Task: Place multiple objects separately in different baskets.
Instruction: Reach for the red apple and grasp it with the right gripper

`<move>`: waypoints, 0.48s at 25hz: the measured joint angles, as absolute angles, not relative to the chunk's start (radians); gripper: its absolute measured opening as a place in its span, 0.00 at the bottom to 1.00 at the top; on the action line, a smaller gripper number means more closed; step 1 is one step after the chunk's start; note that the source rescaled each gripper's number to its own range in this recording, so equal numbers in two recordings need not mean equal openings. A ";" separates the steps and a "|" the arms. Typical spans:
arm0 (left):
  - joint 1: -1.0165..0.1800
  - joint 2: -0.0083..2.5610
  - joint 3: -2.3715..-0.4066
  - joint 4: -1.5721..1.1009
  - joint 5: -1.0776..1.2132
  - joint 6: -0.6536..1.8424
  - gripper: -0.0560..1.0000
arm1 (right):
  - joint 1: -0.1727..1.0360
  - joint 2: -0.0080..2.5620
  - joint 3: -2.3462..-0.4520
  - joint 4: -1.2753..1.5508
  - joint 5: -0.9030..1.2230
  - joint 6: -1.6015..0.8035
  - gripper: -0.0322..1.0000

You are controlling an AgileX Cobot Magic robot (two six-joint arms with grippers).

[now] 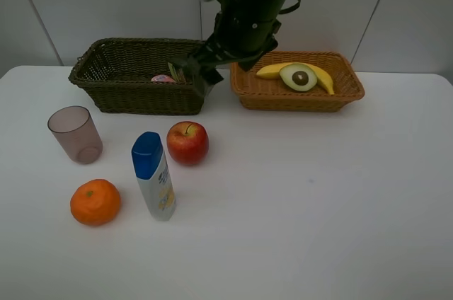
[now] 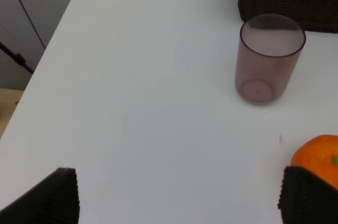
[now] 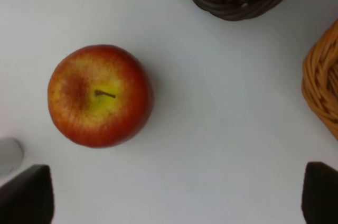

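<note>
Gaping wide, the right claw [image 3: 174, 197] hangs by the dark basket [image 1: 134, 98]; the left claw [image 2: 177, 200], likewise released, hovers well above the table.

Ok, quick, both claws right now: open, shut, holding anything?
Left claw: open, holding nothing.
Right claw: open, holding nothing, near the red apple but not touching it.

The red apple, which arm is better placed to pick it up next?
Probably the right. The right gripper, open, looks straight down on the red apple. The left gripper, also open, faces the cup and the orange; the apple is outside its wrist view.
</note>
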State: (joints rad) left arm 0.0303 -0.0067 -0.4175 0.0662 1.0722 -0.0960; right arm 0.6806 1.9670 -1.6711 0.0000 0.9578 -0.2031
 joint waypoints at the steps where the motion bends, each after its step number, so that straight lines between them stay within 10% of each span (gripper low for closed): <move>1: 0.030 -0.007 -0.418 0.066 1.072 -0.096 1.00 | 0.683 1.980 -1.671 0.006 0.945 -0.214 0.99; 12: 0.030 -0.007 -0.418 0.067 1.072 -0.096 1.00 | 0.687 2.088 -1.671 0.102 0.815 -0.346 0.99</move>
State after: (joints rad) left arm 0.0303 -0.0067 -0.4175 0.0669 1.0722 -0.0960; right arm 0.6868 2.0878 -1.6711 0.1019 0.8155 -0.3461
